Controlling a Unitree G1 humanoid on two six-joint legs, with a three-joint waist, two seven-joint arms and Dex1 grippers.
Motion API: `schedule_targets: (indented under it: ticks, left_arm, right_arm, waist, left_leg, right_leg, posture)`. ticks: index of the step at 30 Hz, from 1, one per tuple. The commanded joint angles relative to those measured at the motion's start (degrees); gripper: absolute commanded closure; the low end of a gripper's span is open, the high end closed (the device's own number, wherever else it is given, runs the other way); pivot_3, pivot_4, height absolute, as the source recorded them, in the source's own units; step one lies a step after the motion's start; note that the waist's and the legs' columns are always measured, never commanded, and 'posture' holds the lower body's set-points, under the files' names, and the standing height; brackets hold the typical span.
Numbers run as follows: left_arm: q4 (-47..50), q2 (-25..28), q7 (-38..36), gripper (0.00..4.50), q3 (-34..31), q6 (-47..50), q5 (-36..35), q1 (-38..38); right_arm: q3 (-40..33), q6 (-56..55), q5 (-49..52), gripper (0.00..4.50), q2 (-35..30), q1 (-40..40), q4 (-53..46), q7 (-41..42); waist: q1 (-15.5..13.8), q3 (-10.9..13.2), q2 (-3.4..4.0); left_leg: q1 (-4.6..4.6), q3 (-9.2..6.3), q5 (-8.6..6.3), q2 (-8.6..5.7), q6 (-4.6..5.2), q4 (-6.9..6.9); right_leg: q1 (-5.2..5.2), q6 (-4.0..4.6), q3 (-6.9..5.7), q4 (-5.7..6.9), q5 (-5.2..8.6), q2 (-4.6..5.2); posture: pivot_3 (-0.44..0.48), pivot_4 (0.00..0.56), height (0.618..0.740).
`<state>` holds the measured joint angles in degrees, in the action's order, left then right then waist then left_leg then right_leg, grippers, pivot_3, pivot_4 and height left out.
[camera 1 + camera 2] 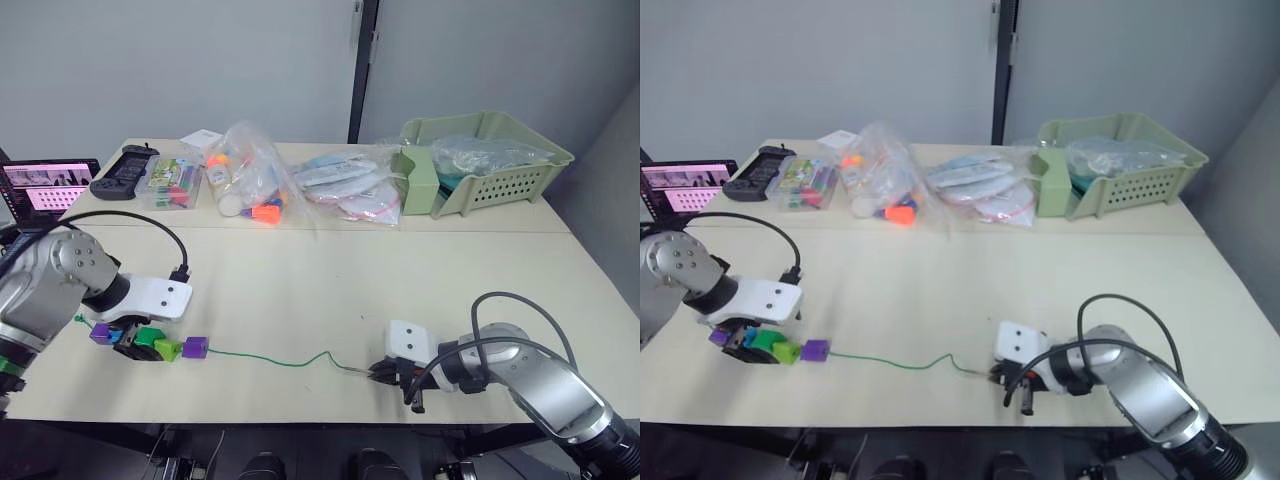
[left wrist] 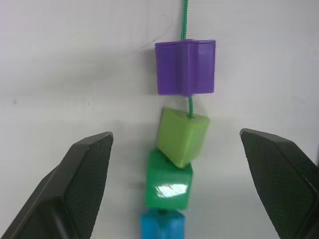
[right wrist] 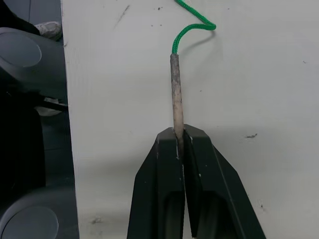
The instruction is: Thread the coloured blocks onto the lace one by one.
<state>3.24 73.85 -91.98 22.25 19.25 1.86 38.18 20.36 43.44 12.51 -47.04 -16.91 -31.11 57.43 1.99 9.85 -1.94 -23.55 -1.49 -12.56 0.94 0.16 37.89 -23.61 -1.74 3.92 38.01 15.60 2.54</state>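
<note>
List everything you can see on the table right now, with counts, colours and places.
Blocks: five, two purple, lime, dark green, blue; on the lace, near left.
Lace: one, green, along near edge.
Lace tip: pale, near right.
Basket: green, far right.
Clear bags: several, far centre.
Controller: black, far left.
Laptop: left edge.
Left gripper: open around the blocks.
Right gripper: shut on the tip.
</note>
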Motion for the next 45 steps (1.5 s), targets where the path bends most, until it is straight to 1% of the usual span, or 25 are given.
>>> schedule_targets:
  ticks: [1,4,7,10,18,22,26,29,31,32,34,35,36,38,40,43,45]
  left_arm:
    - [6.51,0.88,-0.52,0.2,5.09,9.69,-3.24,5.64]
    - [6.93,-0.54,-0.52,0.2,8.35,10.97,-1.03,7.76]
    - [5.49,-1.89,-0.44,0.2,9.44,9.36,2.18,6.7]
    - [3.96,-3.61,-0.43,0.2,9.42,8.08,4.73,5.61]
    - [2.85,-7.58,-0.26,0.2,9.13,7.08,8.45,3.37]
    - [1.58,-8.76,0.34,0.2,9.55,5.43,10.76,2.15]
    - [1.56,-9.22,-0.42,0.2,9.33,5.27,11.57,1.25]
    - [0.99,-9.12,-0.46,1.05,9.1,4.6,12.18,0.49]
    - [0.91,-9.49,-0.48,1.72,8.73,4.88,12.29,0.27]
    - [0.87,-9.59,-0.5,2.14,8.64,4.79,12.39,0.2]
    - [0.8,-9.57,-0.52,2.68,8.64,4.45,12.63,0.01]
    - [0.82,-9.54,-0.52,3.02,8.58,4.34,12.71,-0.18]
    - [0.84,-9.53,-0.52,3.12,8.52,4.3,12.76,-0.32]
    - [0.8,-9.32,-0.52,3.12,8.26,4.05,12.87,-0.8]
    - [0.07,-9.3,-0.42,3.12,7.89,3.42,13.66,-1.18]
    - [-0.5,-9.22,-0.41,3.12,7.38,2.95,14.08,-1.64]
    - [-1.03,-8.92,-0.28,3.12,6.95,2.72,14.3,-2.13]
  right_arm:
    - [0.44,0.39,0.18,4.5,0.79,0.4,-2.21,-1.32]
    - [0.77,0.74,0.23,4.5,1.27,0.63,-2.45,-2.24]
    - [0.32,1.39,0.62,4.5,1.08,1.1,-3.16,-2.87]
    - [-0.2,1.87,1.04,4.5,0.51,1.7,-4.03,-3.16]
    - [-1.26,3.02,1.72,4.5,-0.57,2.05,-5.01,-3.06]
    - [-1.4,3.75,2.02,4.5,-0.78,2.12,-5.68,-3.28]
    - [-1.53,4.18,2.61,4.5,-1.16,2.27,-6.21,-3.72]
    - [-1.68,4.5,2.99,4.5,-1.39,2.38,-6.44,-4.04]
    - [-1.77,4.63,3.2,4.5,-1.51,2.42,-6.53,-4.19]
    - [-1.77,4.75,3.3,4.5,-1.51,2.38,-6.56,-4.26]
    - [-1.84,4.84,3.41,4.5,-1.59,2.37,-6.56,-4.24]
    - [-1.91,4.82,3.42,4.5,-1.7,2.43,-6.56,-4.18]
    - [-1.96,4.79,3.42,4.5,-1.78,2.48,-6.56,-4.14]
    - [-3.34,4.23,3.52,4.5,-3.32,3.48,-6.2,-3.46]
    - [-7.31,2.83,3.67,4.5,-6.49,5.75,-4.36,-2.27]
    - [-11.89,0.94,3.85,4.5,-9.48,8.75,-1.75,-1.39]
    - [-15.09,-1.22,3.31,4.5,-11.66,11.28,1.16,-0.88]
  waist:
    - [-0.23,0.0,-0.01]
    - [-0.17,0.0,0.0]
    - [0.22,0.0,-0.01]
    - [0.21,0.0,-0.01]
    - [-0.09,0.0,-0.01]
    - [-0.08,0.0,-0.01]
    - [-0.07,0.0,-0.01]
    - [-0.06,0.0,-0.01]
    - [0.16,0.0,-0.01]
    - [0.23,0.0,-0.01]
    - [0.3,0.0,-0.01]
    - [0.31,0.0,0.0]
    - [0.31,0.0,0.0]
    - [0.3,-0.01,0.0]
    - [0.2,-0.01,0.01]
    - [0.18,-0.01,0.01]
    - [0.38,-0.01,0.01]
  left_leg:
    - [0.0,0.01,0.0,0.0,0.0,0.02]
    - [0.04,0.03,0.0,0.0,0.0,0.04]
    - [0.04,0.02,0.0,0.04,0.0,0.03]
    - [0.0,0.02,0.0,0.03,0.0,0.03]
    - [-0.05,0.02,0.0,0.01,0.0,0.06]
    - [-0.08,0.01,0.0,0.01,0.0,0.09]
    - [-0.05,0.01,0.0,0.01,0.0,0.09]
    - [0.0,0.01,0.0,0.01,0.0,0.09]
    - [0.0,0.01,0.0,0.02,0.0,0.09]
    - [0.0,0.01,0.0,0.02,0.0,0.09]
    - [0.0,0.01,0.0,0.03,0.01,0.09]
    - [0.0,0.01,0.0,0.03,0.0,0.09]
    - [0.0,0.01,0.0,0.02,0.0,0.09]
    - [0.0,0.01,0.0,0.02,0.0,0.09]
    - [0.0,0.01,0.0,0.02,0.0,0.09]
    - [0.05,0.03,0.0,0.0,0.0,0.09]
    - [0.25,0.05,0.0,0.03,0.01,0.08]
  right_leg:
    - [0.0,-0.06,0.0,0.01,0.03,0.0]
    - [0.0,-0.39,0.02,0.03,0.22,-0.02]
    - [-0.04,-0.33,0.02,0.07,0.19,-0.06]
    - [-0.08,0.01,0.02,0.08,-0.01,-0.06]
    - [-0.09,0.01,0.02,0.07,-0.01,-0.03]
    - [-0.11,0.01,0.02,0.08,-0.01,-0.03]
    - [-0.09,0.02,0.03,0.09,-0.02,-0.02]
    - [-0.05,0.02,0.02,0.09,-0.02,-0.03]
    - [-0.06,0.02,0.02,0.1,-0.02,-0.03]
    - [-0.07,0.02,0.02,0.1,-0.02,-0.04]
    - [-0.07,0.02,0.02,0.1,-0.02,-0.04]
    - [-0.07,0.02,0.02,0.1,-0.02,-0.04]
    - [-0.07,0.02,0.02,0.1,-0.02,-0.04]
    - [-0.07,0.02,0.02,0.1,-0.02,-0.03]
    - [-0.06,0.02,0.03,0.1,-0.02,-0.02]
    - [0.0,0.02,0.03,0.08,-0.02,0.0]
    - [0.17,0.02,0.04,0.08,-0.02,-0.02]
  posture:
    - [0.0,0.15,0.74]
    - [0.0,0.15,0.74]
    - [0.0,0.15,0.74]
    - [0.0,0.15,0.74]
    - [0.0,0.15,0.74]
    - [0.0,0.15,0.74]
    - [0.0,0.15,0.74]
    - [0.0,0.15,0.74]
    - [0.0,0.15,0.74]
    - [0.0,0.15,0.74]
    - [0.0,0.15,0.74]
    - [0.0,0.15,0.74]
    - [0.0,0.15,0.74]
    - [0.0,0.15,0.74]
    - [0.0,0.15,0.74]
    - [0.0,0.15,0.74]
    - [0.0,0.15,0.74]
